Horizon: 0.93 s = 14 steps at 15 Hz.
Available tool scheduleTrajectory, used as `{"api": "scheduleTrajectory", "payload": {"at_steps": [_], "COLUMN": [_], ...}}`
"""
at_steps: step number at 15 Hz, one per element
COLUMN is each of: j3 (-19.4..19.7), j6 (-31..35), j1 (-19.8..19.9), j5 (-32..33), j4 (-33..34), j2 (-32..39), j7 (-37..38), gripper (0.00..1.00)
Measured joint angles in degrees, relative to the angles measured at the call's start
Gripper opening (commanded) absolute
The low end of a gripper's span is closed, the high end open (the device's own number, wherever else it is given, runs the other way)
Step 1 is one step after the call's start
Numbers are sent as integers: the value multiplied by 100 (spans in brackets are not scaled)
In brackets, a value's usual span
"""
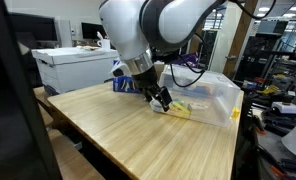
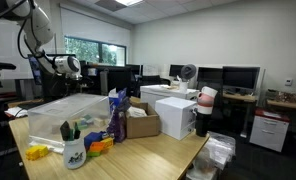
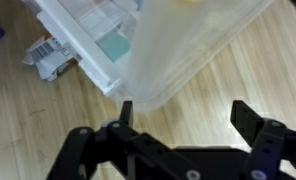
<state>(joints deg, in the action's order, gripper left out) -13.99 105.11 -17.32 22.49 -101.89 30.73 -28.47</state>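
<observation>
My gripper (image 3: 185, 112) is open and empty, just above the wooden table (image 1: 138, 130). It hovers at the near corner of a clear plastic bin (image 3: 178, 45). In an exterior view the gripper (image 1: 160, 98) sits low beside the bin (image 1: 213, 95), close to a yellow object (image 1: 178, 108) inside it. In the wrist view a crumpled paper with a barcode label (image 3: 68, 45) lies left of the bin. Nothing is between the fingers.
A blue bag (image 2: 117, 115), a cardboard box (image 2: 141, 120), a white box (image 2: 176, 115), a cup of pens (image 2: 75, 145) and small colourful toys (image 2: 98, 145) stand on the table's end. A white chest (image 1: 73, 68), desks and monitors (image 2: 238, 77) surround it.
</observation>
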Motion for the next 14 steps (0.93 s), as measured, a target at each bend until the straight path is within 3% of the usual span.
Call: {"api": "scheduleTrajectory", "payload": {"at_steps": [14], "j3": [-12], "j6": [-411], "j1": [-37], "j5": [406], "j4": [353], "j2": [268], "j7": [-969], "gripper": [100]}}
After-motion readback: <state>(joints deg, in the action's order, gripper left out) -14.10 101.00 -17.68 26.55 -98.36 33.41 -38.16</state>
